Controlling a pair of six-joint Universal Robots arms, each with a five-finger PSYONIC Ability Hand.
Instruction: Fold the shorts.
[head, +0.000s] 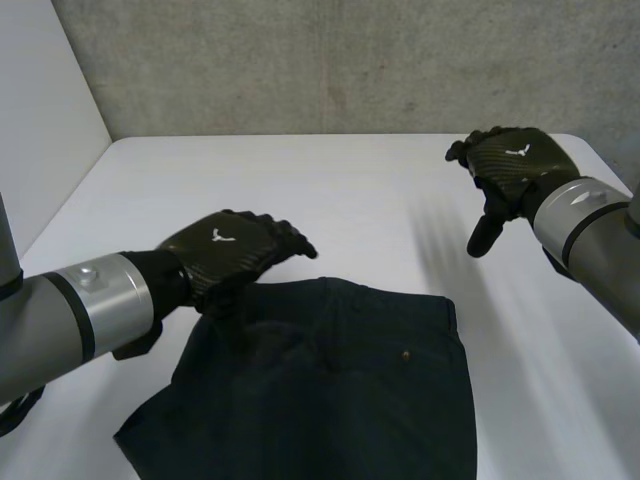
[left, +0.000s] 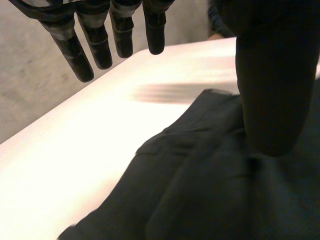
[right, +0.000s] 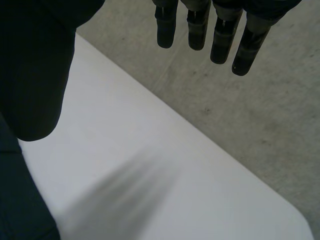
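Currently the dark shorts (head: 330, 390) lie flat on the white table (head: 350, 190), at its near side and about midway between the 2 arms, their straight far edge facing the grey wall (head: 350, 60). The left hand (head: 235, 250) hangs over the far left corner of the shorts, palm down. In its wrist view the fingers (left: 100, 45) reach out straight and apart, past the cloth's edge and over bare table. Its thumb (left: 270, 90) points down over the shorts (left: 210, 190) and grasps nothing, though I cannot tell whether its tip touches the cloth. The right hand (head: 515, 165) is up in the air over the table's far right corner, well apart from the shorts. It is released too: its fingers (right: 220, 35) are straight, the thumb (right: 35, 75) is spread aside, and nothing lies between them. A strip of the shorts (right: 12, 200) shows beneath that thumb
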